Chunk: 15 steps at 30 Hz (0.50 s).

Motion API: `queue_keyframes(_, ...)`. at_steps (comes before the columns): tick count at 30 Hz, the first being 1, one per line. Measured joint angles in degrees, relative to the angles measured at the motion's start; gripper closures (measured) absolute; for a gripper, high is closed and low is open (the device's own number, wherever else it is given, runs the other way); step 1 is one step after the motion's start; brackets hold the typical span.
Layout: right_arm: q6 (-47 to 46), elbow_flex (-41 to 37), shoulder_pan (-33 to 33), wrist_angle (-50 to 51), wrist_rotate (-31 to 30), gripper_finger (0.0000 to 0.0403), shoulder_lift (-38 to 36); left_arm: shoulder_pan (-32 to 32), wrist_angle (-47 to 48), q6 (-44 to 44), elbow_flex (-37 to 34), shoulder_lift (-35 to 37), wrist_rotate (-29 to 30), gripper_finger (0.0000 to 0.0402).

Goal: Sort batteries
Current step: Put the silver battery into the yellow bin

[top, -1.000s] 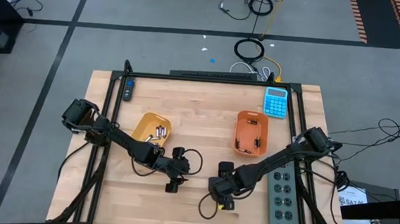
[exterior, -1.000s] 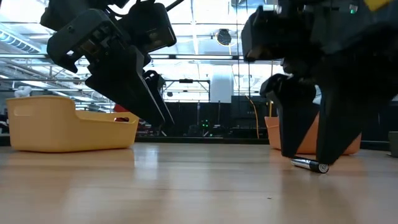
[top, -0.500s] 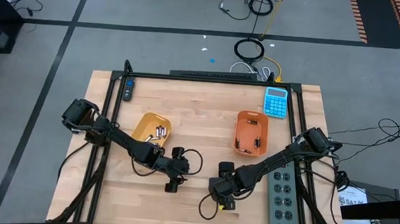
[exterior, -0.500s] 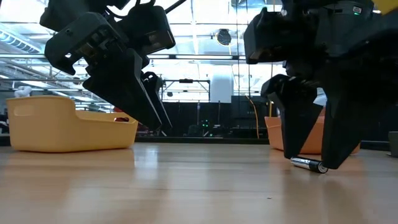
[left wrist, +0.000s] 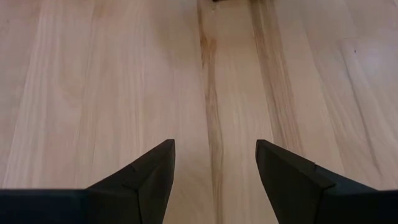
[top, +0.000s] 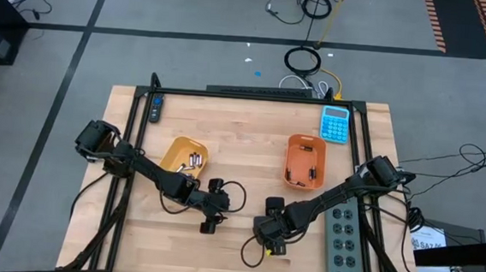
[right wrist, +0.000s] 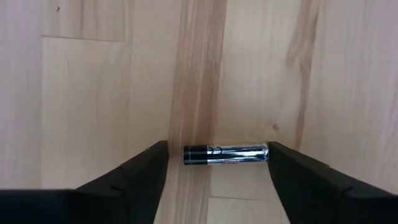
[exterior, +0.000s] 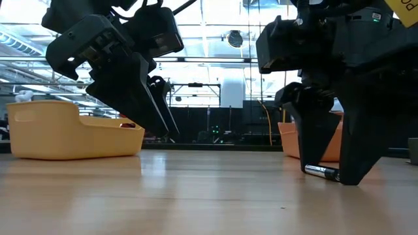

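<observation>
I have the right gripper [right wrist: 217, 155] low over the worktop [right wrist: 93, 93], its jaws spread and straddling a single battery [right wrist: 225, 154] that lies flat at the lower centre of the right wrist frame. In the low view the same battery [exterior: 321, 171] sits at the right of the frame, between the dark fingers, on the wood. The battery looks like a small, rigid metal cylinder: light, hard and smooth, so I judge it will roll or squirt out if I pinch off-centre. As the jaws face its two ends, I would either close on the end caps squarely or turn the wrist to take it across the middle of the barrel. The left gripper [left wrist: 214, 162] hangs with jaws spread over bare wood. More batteries [top: 193, 159] rest in the yellow tray [top: 173, 148]; the orange tray [top: 294, 146] holds others
</observation>
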State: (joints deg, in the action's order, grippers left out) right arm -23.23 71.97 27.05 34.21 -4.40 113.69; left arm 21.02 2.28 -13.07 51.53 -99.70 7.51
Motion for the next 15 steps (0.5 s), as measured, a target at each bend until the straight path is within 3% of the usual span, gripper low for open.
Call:
queue_keyframes(8, -1.13, -0.12, -0.04, 0.23, 0.07, 0.0239, 0.11, 0.00, -0.02, -0.01, 0.00, 0.00, 0.00, 0.0168)
queue_keyframes(15, -1.54, -0.14, -0.07, -0.20, 0.06, 0.0245, 0.20, 0.00, -0.04, -0.01, 0.00, 0.00, 0.00, 0.0168)
